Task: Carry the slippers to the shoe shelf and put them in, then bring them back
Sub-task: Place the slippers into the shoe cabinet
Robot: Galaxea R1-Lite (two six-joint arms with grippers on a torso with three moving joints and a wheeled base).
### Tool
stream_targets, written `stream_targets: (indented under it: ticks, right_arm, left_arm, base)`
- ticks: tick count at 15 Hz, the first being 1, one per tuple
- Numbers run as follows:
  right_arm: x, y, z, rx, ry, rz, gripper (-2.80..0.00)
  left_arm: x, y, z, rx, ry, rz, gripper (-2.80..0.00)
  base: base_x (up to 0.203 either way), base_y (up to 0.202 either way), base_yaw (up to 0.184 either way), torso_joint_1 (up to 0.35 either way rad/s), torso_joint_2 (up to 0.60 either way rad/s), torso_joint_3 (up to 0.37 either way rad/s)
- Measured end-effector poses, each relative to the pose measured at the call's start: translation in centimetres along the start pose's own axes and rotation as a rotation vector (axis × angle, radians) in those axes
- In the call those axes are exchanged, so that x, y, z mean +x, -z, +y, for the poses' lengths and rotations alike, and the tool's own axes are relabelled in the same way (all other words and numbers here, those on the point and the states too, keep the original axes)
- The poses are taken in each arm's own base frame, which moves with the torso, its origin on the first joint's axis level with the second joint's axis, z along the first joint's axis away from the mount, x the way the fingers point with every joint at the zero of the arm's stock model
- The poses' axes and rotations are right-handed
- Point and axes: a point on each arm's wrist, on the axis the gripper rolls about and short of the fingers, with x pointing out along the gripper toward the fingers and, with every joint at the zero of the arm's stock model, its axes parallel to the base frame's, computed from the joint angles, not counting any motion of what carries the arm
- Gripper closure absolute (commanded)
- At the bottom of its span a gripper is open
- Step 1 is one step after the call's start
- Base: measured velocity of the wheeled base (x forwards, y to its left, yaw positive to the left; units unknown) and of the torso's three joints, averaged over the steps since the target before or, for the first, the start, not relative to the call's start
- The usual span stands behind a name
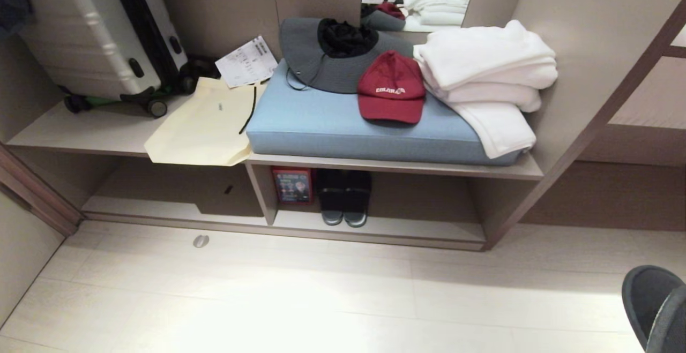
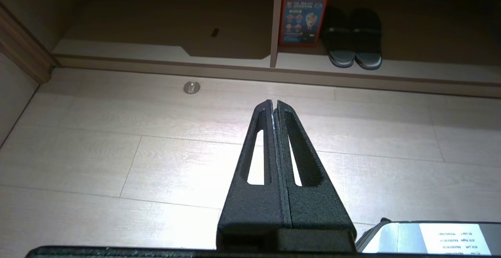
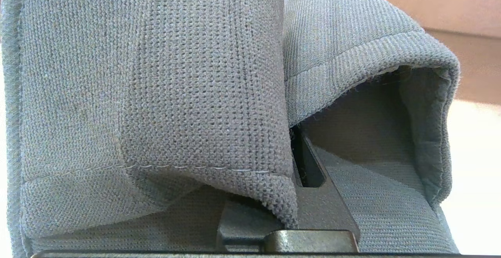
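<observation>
Evidently our right hand (image 3: 303,164) grips the grey knit fabric slippers (image 3: 156,93) by their limp, light toe bands, well short of the pale wood-grain shoe shelf (image 1: 375,238); our left hand (image 2: 275,105) is closed and empty.

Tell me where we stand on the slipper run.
Pickup looks done: the right gripper is shut on the grey slippers, low at the head view's right edge, away from the shoe shelf. In hand: carrying them; whether outbound or returning cannot be told. A dark pair sits in the shelf's right compartment. The left gripper is shut, empty, over the floor.
</observation>
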Motion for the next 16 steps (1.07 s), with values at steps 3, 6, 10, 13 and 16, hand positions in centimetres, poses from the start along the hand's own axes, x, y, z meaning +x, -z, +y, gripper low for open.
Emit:
stream_targets:
  ticks: [3, 6, 10, 13, 16]
  right_arm:
    - [0.00, 0.00, 0.00, 0.000, 0.000, 0.000, 0.00]
    - [0.00, 0.00, 0.00, 0.000, 0.000, 0.000, 0.00]
    - [0.00, 0.00, 0.00, 0.000, 0.000, 0.000, 0.00]
    - [0.00, 0.00, 0.00, 0.000, 0.000, 0.000, 0.00]
    - [0.00, 0.00, 0.00, 0.000, 0.000, 0.000, 0.00]
  left_arm:
    - [0.00, 0.00, 0.00, 0.000, 0.000, 0.000, 0.00]
    - [0.00, 0.00, 0.00, 0.000, 0.000, 0.000, 0.00]
    - [0.00, 0.00, 0.00, 0.000, -0.001, 0.000, 0.00]
    - [0.00, 0.00, 0.00, 0.000, -0.001, 0.000, 0.00]
    - [0.00, 0.00, 0.00, 0.000, -0.001, 0.000, 0.00]
  base:
    - [0.000, 0.000, 0.000, -0.001, 0.01, -0.195]
    - [0.000, 0.000, 0.000, 0.005, 0.00, -0.195]
    - [0.000, 0.000, 0.000, 0.001, 0.01, -0.195]
    - [0.000, 0.000, 0.000, 0.004, 0.00, -0.191]
    - [0.000, 0.000, 0.000, 0.002, 0.00, -0.197]
